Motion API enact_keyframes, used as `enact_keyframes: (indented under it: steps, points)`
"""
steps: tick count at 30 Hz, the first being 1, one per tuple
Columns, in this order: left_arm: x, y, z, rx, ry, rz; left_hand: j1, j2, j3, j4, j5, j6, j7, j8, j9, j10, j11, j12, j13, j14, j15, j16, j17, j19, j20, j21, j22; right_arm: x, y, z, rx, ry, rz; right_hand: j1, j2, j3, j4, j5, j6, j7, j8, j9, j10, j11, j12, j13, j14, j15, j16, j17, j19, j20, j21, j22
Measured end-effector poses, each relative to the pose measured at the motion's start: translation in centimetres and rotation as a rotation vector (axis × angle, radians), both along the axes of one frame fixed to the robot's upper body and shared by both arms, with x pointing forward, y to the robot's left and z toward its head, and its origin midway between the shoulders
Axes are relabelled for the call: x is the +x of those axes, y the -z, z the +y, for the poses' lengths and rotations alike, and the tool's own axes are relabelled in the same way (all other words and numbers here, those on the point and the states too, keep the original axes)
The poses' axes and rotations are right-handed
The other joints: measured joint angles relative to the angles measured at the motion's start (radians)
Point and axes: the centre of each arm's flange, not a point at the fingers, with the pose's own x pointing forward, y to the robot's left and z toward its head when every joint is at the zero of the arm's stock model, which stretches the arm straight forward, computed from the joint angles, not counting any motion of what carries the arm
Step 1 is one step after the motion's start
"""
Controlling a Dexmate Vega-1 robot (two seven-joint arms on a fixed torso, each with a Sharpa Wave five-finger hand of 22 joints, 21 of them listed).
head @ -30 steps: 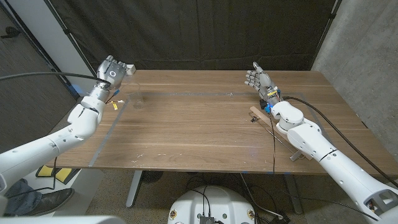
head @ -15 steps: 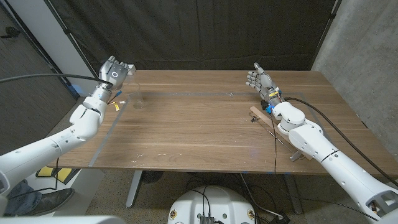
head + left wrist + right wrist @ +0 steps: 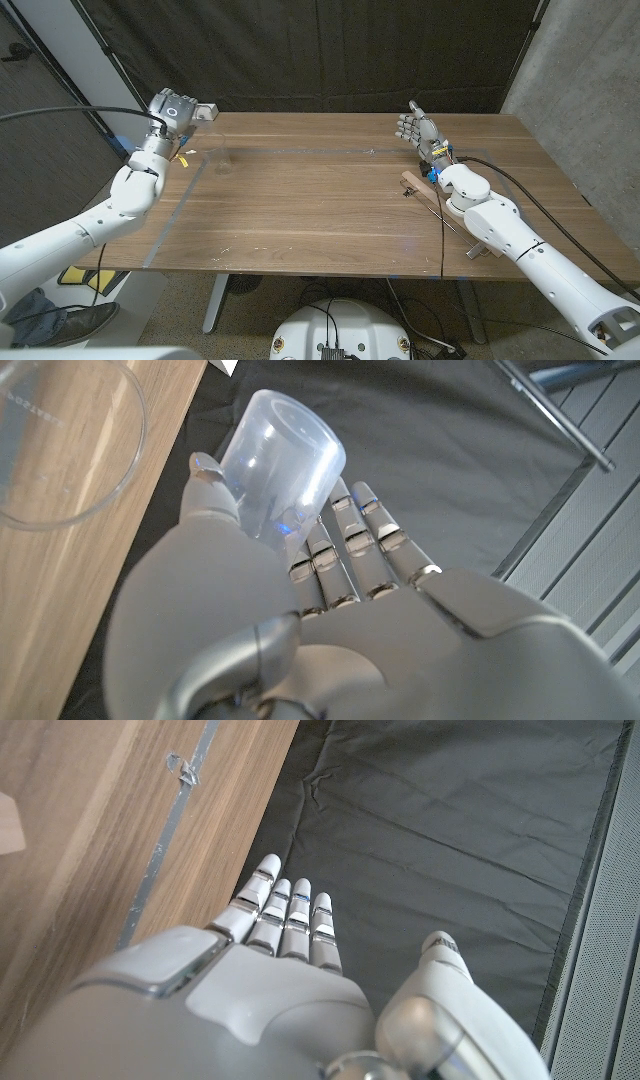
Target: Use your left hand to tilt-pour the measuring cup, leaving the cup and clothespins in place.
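Now left hand (image 3: 172, 108) gripping measuring cup (image 3: 281, 468) raised, right hand (image 3: 413, 127) open, unmoved.

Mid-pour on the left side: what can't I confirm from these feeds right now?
- Measuring cup contents: left wrist view shows its base, mouth faces away.
- Clear cup: cut off by that picture's edge; faint in head view.
- Clothespins: too small in head view, partly behind the left robot hand.

We see a wooden table (image 3: 330, 200) with grey tape lines (image 3: 175, 205), a black backdrop curtain (image 3: 330, 50), and a wooden block (image 3: 418, 187).
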Motion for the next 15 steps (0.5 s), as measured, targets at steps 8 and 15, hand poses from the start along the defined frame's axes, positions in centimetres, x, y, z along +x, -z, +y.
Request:
enact_keyframes:
  steps: [8, 15]
  points:
    - [-0.9, -1.1, 0.8, -0.212, 0.124, 0.049, -0.003, -0.003, -0.008, 0.008, 0.000, 0.000, 0.000, -0.008, 0.000, -0.006, -0.006, -0.003, 0.000, -0.008, 0.000, 0.000, 0.003, -0.003, 0.003, -0.003, 0.000, 0.2, 0.3, 0.1, 0.002, 0.003, 0.006, 0.000, 0.000, -0.004, -0.004, 0.000, 0.000, 0.000, 0.000, 0.000, 0.000, 0.000, 0.000, 0.000, 0.000, 0.000, 0.000, 0.000, 0.000, 0.000, 0.000, 0.000]
    - [-1.6, -2.0, 1.6, -0.367, 0.242, 0.092, -0.013, -0.012, -0.011, 0.011, 0.000, 0.000, 0.000, -0.014, 0.000, -0.005, -0.006, -0.008, 0.004, -0.013, 0.005, -0.007, 0.003, -0.007, 0.000, -0.007, 0.000, 0.3, 0.2, 0.0, 0.004, 0.004, 0.004, 0.000, 0.000, -0.004, -0.004, 0.000, 0.000, 0.000, 0.000, 0.000, 0.000, 0.000, 0.000, 0.000, 0.000, 0.000, 0.000, 0.000, 0.006, -0.006, -0.002, 0.000]
